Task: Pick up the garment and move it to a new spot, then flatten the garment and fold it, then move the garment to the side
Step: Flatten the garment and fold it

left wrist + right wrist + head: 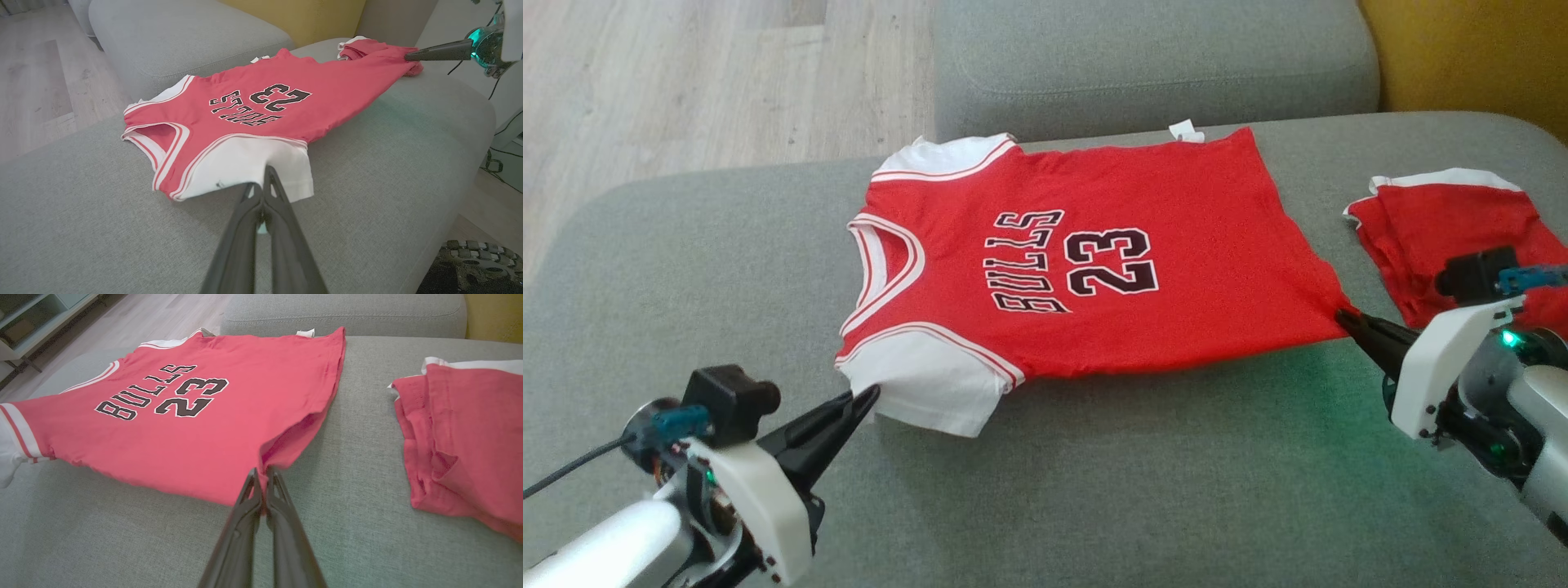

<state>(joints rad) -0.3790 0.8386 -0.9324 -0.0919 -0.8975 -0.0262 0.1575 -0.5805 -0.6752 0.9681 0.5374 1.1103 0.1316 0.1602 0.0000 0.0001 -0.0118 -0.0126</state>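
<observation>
In the head view, your left end effector [872,394] is clenched on the edge of the white sleeve [931,388], which lies just ahead of its tips, and your right end effector [1343,317] is clenched on the hem corner [1327,304] right at its tips. The garment [1217,261], a red shirt marked 23, stretches between the 2 end effectors, front up on the grey sofa seat [1094,498]. A folded red garment [1445,216] sits just beyond the right end effector, apart from the one you hold. In the left wrist view, you see the 2 fingers closed together with the sleeve cloth pinched at their tips. The shirt body runs away from them toward the far end, where the right end effector holds the other corner. In the right wrist view, the fingers are likewise shut on the hem corner, which is lifted slightly into a small tent above the seat. The rest of the shirt spreads ahead and to the left of the tips, and the folded pile lies off to their right. Judging from this, the garment is already placed at its spot and nearly flat, so you appear to be in the flattening step, pulling the near edge taut. Left to do: smooth the raised corner, make the fold, then move the garment to the side.
</observation>
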